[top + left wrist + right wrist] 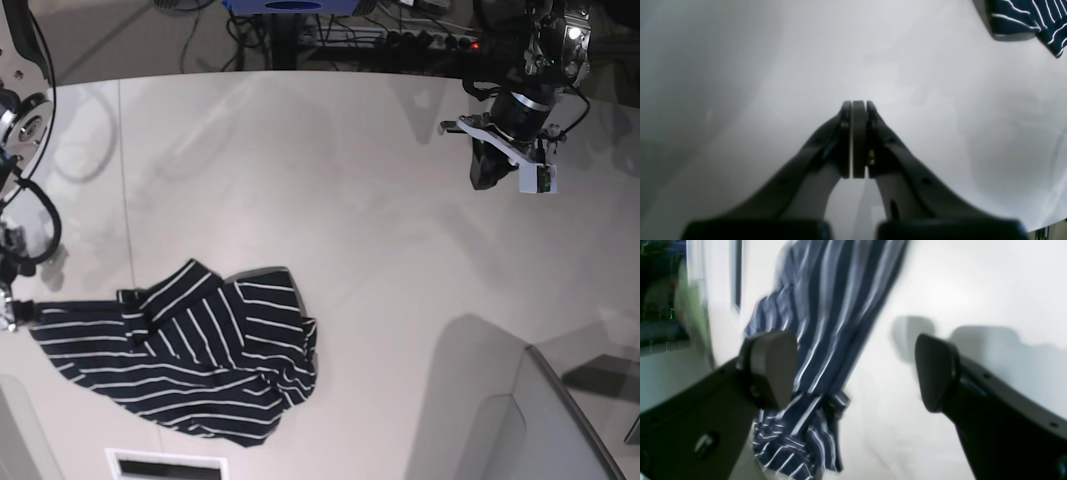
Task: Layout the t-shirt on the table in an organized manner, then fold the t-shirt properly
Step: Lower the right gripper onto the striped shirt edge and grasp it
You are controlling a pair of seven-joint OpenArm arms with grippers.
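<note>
The t-shirt (200, 350), dark navy with thin white stripes, lies crumpled on the white table (350, 200) at the front left. In the right wrist view, which is blurred, the t-shirt (826, 323) runs past the left finger (773, 370) of my right gripper (857, 373). That gripper's jaws stand wide apart and grip nothing. My left gripper (858, 104) is shut and empty over bare table. A corner of the t-shirt (1033, 20) shows far from it at the top right. In the base view the left gripper (487, 170) hangs at the back right.
A thin dark seam (125, 200) crosses the table on the left. A grey box-like object (545, 420) stands at the front right. A white panel with a dark slot (165, 465) sits at the front edge. Cables and a power strip (420, 40) lie beyond the far edge.
</note>
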